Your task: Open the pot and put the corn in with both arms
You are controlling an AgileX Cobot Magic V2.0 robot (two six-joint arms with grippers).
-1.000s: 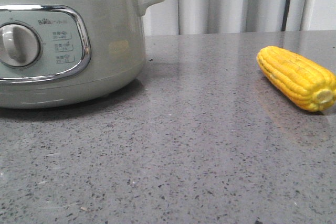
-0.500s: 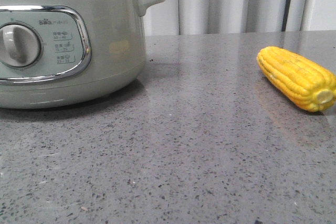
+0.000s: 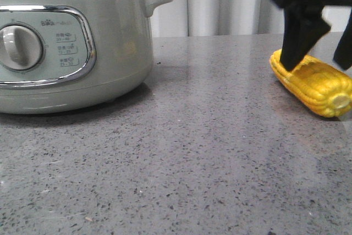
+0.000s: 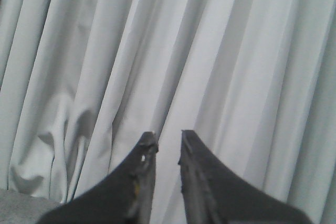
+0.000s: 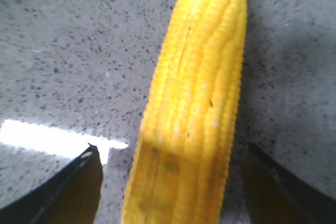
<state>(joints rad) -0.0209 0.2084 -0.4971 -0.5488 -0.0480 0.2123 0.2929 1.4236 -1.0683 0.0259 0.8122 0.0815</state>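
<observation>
The pale grey-green pot (image 3: 66,53) stands at the left of the front view, with its dial, chrome-framed panel and side handle showing; its left side is cut off by the frame. The yellow corn (image 3: 322,89) lies on the counter at the right. My right gripper (image 3: 316,65) is open and hangs over the corn, one black finger (image 3: 300,31) on each side. In the right wrist view the corn (image 5: 202,93) lies lengthwise between the open fingers of the right gripper (image 5: 170,150), untouched. My left gripper (image 4: 168,135) is empty, jaws nearly together, facing the curtain.
The grey speckled counter (image 3: 209,152) runs from the pot to the corn. A pale pleated curtain (image 3: 220,4) hangs behind the counter and fills the left wrist view (image 4: 236,51).
My right gripper has come down into the front view over the corn. It was out of view before. The pot and the corn have not moved.
</observation>
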